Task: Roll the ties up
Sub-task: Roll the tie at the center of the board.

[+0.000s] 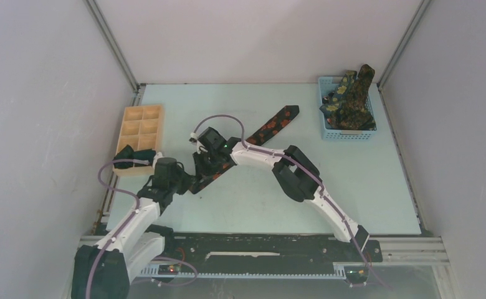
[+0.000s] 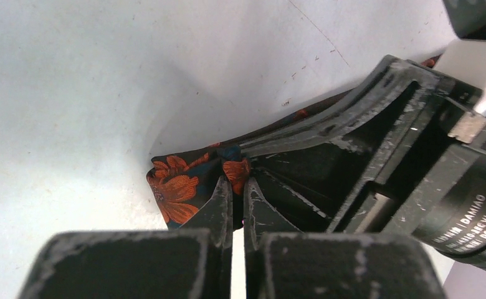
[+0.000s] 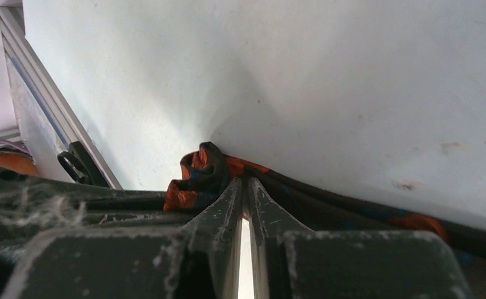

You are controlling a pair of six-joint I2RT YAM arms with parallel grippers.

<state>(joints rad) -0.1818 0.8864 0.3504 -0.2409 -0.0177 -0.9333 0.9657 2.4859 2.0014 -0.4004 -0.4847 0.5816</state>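
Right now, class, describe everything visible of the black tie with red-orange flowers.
The black tie is soft printed fabric with red-orange flowers. It lies flat and diagonal on the table, wide end toward the far side. Its near end is bunched, pinched by the left gripper and the right gripper, both shut.

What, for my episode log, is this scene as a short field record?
Tie in work: black fabric necktie with red-orange flowers, diagonal on the pale table
Left gripper: shut on its near end
Right gripper: shut on that same end
Waiting: dark green floral ties in the blue plastic mesh basket
Pale wooden compartment tray: dark rolled fabric at its near end
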